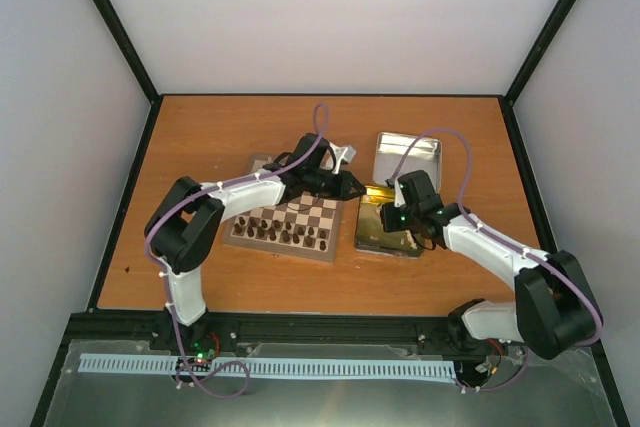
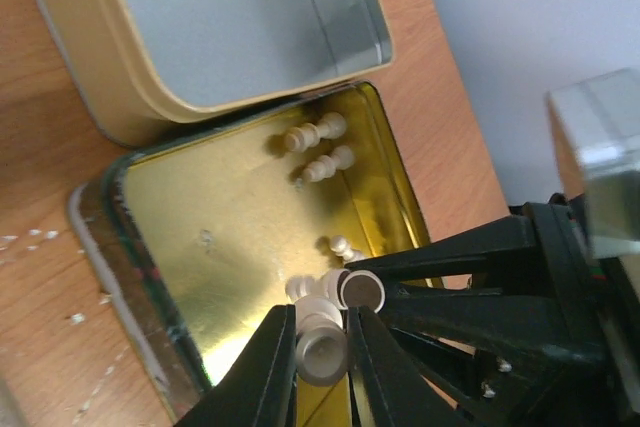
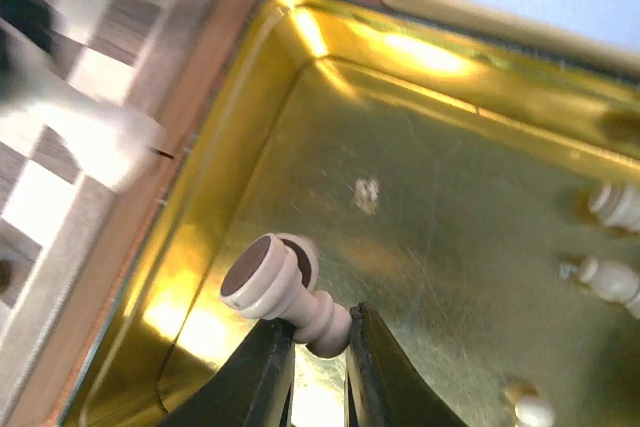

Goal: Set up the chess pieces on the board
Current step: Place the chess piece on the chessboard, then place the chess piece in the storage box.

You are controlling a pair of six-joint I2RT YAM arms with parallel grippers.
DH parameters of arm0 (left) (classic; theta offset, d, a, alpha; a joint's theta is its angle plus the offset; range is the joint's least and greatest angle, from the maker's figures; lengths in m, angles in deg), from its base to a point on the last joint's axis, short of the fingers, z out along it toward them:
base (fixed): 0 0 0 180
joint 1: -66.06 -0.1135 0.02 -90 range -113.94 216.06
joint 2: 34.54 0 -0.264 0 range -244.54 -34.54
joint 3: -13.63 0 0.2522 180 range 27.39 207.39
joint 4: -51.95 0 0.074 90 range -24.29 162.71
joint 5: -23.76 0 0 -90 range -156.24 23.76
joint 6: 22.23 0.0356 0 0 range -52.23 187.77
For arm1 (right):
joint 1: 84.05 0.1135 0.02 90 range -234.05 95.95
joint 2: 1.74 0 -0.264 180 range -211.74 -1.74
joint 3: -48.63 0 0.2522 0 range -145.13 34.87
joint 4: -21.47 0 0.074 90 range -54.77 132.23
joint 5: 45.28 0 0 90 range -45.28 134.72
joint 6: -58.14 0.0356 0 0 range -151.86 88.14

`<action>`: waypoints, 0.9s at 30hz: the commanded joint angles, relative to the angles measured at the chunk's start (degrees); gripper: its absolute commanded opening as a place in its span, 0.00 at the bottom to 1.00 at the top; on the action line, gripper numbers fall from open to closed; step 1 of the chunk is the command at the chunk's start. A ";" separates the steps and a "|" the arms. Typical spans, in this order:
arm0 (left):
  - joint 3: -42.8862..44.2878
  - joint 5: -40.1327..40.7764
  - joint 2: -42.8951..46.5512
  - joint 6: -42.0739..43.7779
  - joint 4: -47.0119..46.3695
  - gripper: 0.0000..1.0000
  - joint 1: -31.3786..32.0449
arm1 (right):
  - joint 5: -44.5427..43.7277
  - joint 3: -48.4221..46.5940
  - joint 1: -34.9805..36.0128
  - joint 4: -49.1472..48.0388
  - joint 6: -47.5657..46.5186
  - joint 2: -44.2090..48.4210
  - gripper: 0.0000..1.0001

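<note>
Right end effector (image 3: 320, 327) clamped a cream chess piece (image 3: 280, 282) — axis slanted, base toward ten o'clock — beside the nine-o'clock wall of the gold tin (image 3: 220, 167); left end effector (image 2: 322, 325) gripped a second chess piece (image 2: 322, 355) there.

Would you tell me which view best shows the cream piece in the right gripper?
Right wrist: the cream piece fills the foreground, pinched in the right gripper. Left wrist shows only its felt base; overhead, it's too small to see.
</note>
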 commanded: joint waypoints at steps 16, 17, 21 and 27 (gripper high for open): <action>-8.85 51.18 17.84 10.12 21.14 0.04 -1.27 | -1.48 -6.21 0.26 6.83 6.79 -10.87 0.32; -9.26 51.67 18.03 9.74 21.60 0.04 -2.08 | -1.49 -6.34 0.26 6.90 6.97 -11.01 0.33; -10.83 51.72 18.08 8.85 21.26 0.04 -5.81 | -1.66 -6.80 0.26 7.67 7.20 -10.63 0.41; -10.66 53.21 16.44 9.01 19.93 0.04 -8.44 | -3.30 -7.49 0.26 8.92 7.20 -9.56 0.46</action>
